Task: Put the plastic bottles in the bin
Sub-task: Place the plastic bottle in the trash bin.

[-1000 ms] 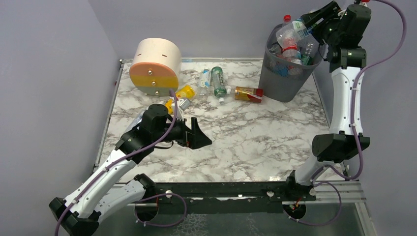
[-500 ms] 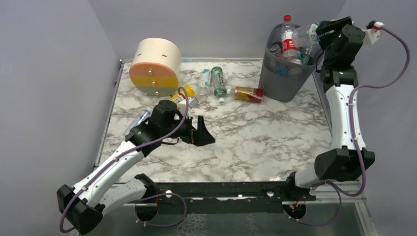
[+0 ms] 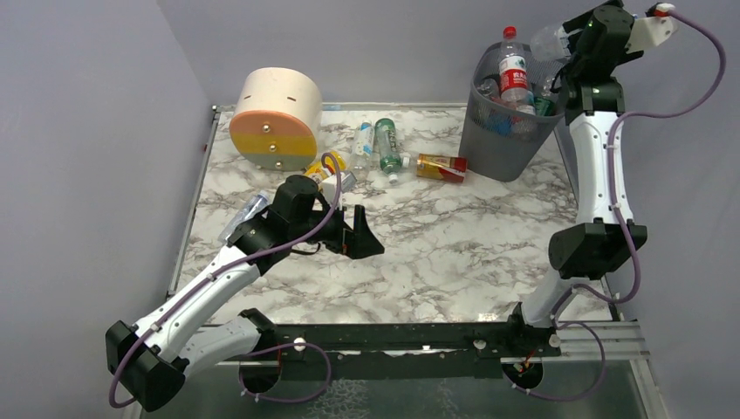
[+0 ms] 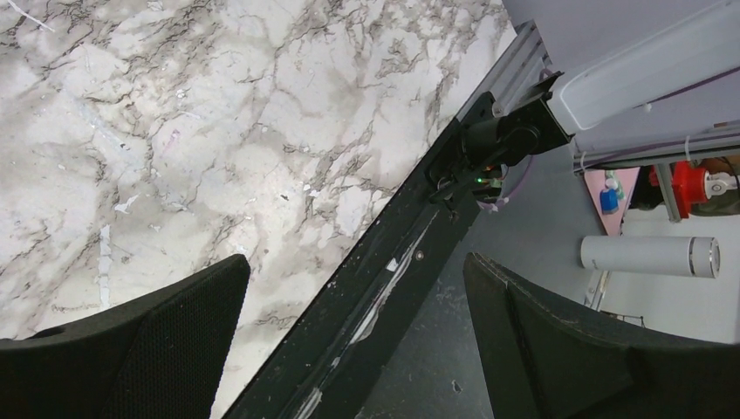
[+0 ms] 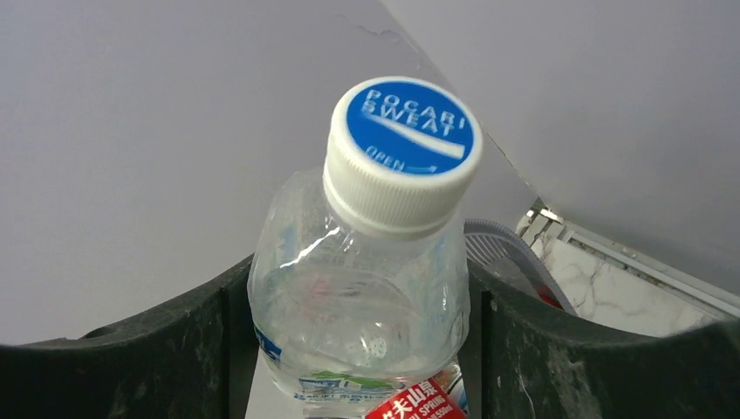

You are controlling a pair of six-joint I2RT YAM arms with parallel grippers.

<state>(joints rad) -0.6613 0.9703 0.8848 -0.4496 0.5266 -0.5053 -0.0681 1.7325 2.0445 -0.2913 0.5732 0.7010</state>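
Release over the bin [image 3: 490, 147] looks to be the step in hand. The right claw [image 3: 564, 38] hangs high at its far right rim with a clear blue-capped bottle [image 5: 362, 288] between the fingers; whether they press it or have let go, I cannot tell. The bottle must fall inside the rim, onto a heaped pile. The left claw [image 3: 359, 236] is spread wide and empty above bare tabletop [image 3: 454, 244]. Several loose bottles [image 3: 387, 144] lie beyond it, near the round drawer unit [image 3: 275, 118].
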